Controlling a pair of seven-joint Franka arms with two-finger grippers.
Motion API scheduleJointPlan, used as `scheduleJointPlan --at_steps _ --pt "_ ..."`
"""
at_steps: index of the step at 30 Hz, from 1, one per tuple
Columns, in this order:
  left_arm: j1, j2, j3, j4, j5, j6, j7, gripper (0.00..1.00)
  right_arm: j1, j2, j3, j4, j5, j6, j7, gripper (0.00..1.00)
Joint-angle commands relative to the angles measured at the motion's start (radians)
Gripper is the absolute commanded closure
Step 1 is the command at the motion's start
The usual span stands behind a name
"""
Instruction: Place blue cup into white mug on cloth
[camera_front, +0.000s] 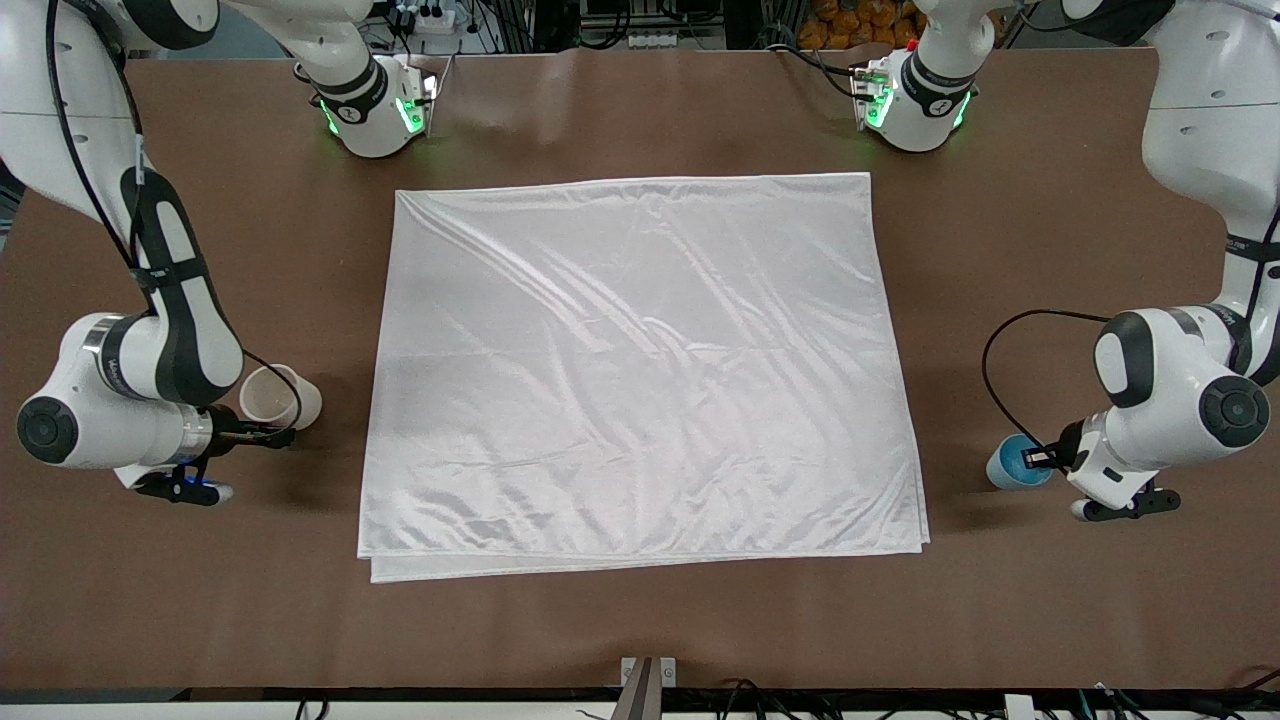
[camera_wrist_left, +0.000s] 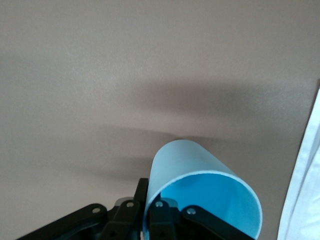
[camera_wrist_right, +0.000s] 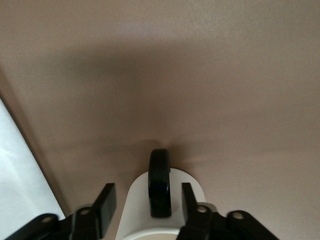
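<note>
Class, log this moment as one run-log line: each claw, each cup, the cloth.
left claw: shut on blue cup rim | right claw: open around white mug handle | cloth: bare, between cups

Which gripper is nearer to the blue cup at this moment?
Left. The left gripper grips the blue cup by its rim, at the left arm's end of the table. The right gripper is at the white mug, with the cloth between.

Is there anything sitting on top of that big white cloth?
Nothing shows on the cloth. The blue cup and white mug sit off it on the bare table. Whatever lies under its folded layers is hidden.
</note>
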Motion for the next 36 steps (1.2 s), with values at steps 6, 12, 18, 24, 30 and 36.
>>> scheduleJointPlan --at_steps 6,12,18,24,30,36 --pt "-0.007 -0.026 -0.001 0.005 0.026 0.001 -0.021 1.00 -0.011 -0.001 0.009 -0.002 -0.014 -0.003 -0.062 0.89" --pt "-0.015 -0.032 -0.001 0.006 0.026 0.001 -0.021 1.00 -0.006 -0.007 0.009 -0.001 -0.014 -0.004 -0.064 0.98" --pt "-0.018 -0.042 -0.001 0.006 0.025 0.001 -0.021 1.00 -0.001 -0.055 0.017 0.006 -0.011 -0.063 -0.064 0.99" --pt "-0.019 -0.051 -0.001 0.006 0.025 0.003 -0.022 1.00 0.014 -0.118 0.023 0.010 -0.008 -0.132 -0.064 0.99" --pt "-0.019 -0.052 -0.001 0.008 0.025 0.001 -0.022 1.00 0.051 -0.150 0.021 0.013 -0.008 -0.143 -0.054 0.99" --pt "-0.019 -0.052 -0.001 0.018 0.026 0.001 -0.022 1.00 0.084 -0.176 0.021 0.015 0.001 -0.158 -0.041 0.99"
